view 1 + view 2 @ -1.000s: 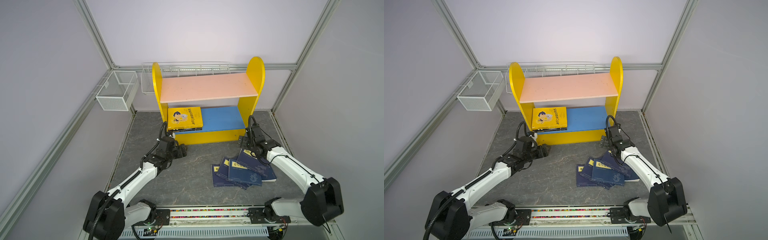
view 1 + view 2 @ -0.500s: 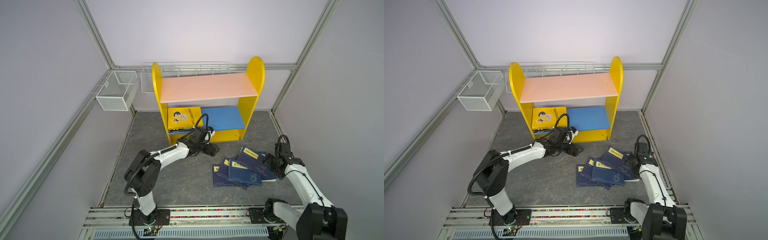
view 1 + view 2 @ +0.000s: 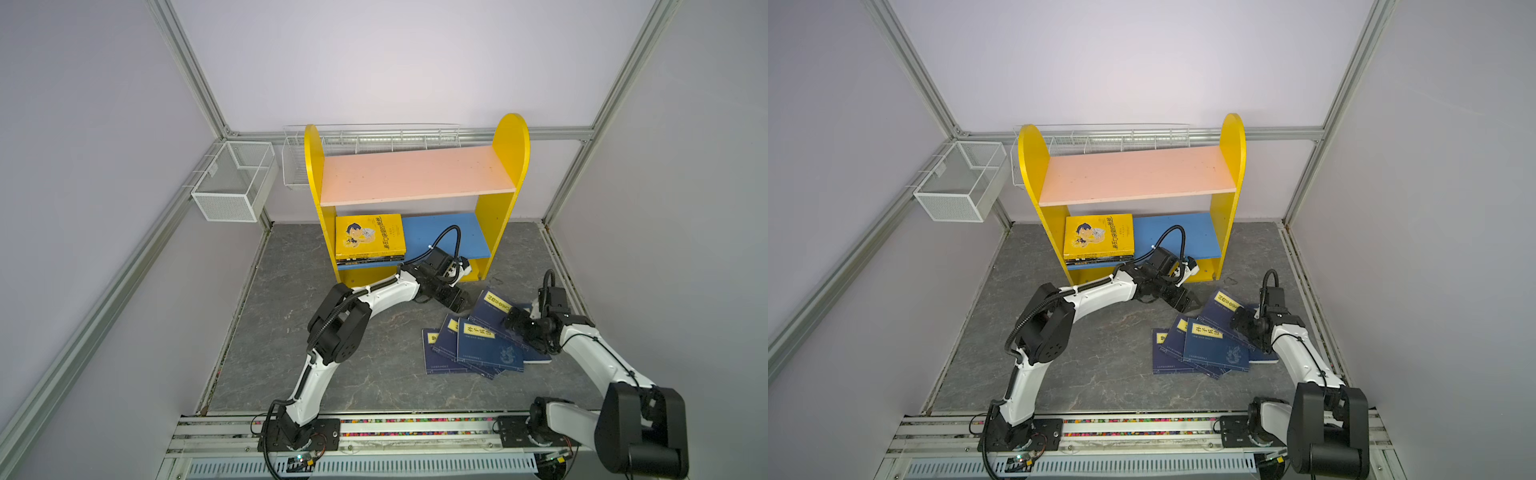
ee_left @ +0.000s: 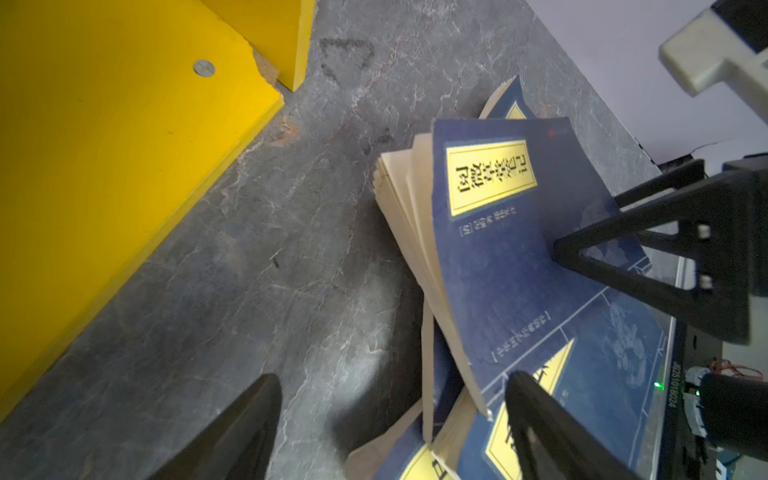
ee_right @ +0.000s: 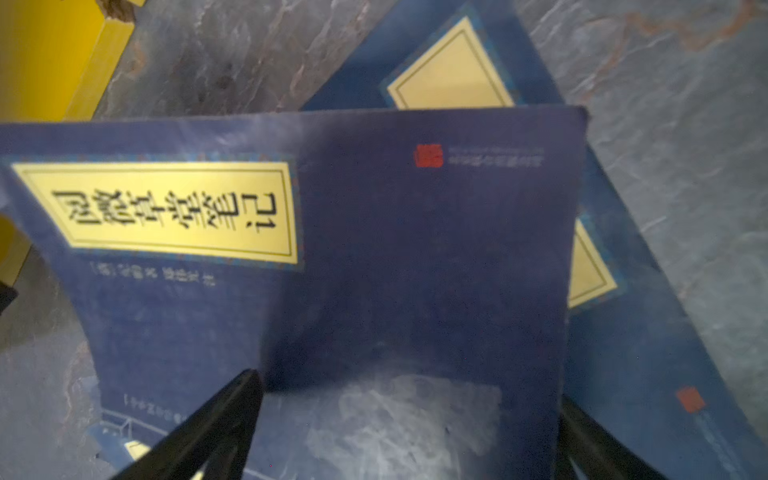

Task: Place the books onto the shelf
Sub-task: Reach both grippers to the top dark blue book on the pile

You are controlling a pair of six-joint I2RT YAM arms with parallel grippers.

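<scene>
Books [image 3: 486, 349]: about five navy on floor [image 3: 332, 374], one stack [image 3: 370, 241] on shelf [image 3: 415, 178]; left fingers [image 4: 249, 424] and right fingers [image 5: 216, 419] spread.

The right half of the blue lower board [image 3: 440, 235] in the yellow-sided wooden bookcase [image 3: 512, 141] lay open from the front, with the pink upper board [image 3: 415, 176] limiting headroom. The left half was taken by a flat stack of paperbacks with a yellow cover on top [image 3: 370, 239]. On the grey marbled floor [image 3: 316, 332], a fan of navy paperbacks [image 3: 486, 353] blocked the front right. The left gripper [image 3: 457, 302], jaws apart, filled the gap between the fan and the bookcase base. The right gripper [image 3: 513, 322], jaws spread, sat over the fan's right side. The floor to the left was passable.
</scene>
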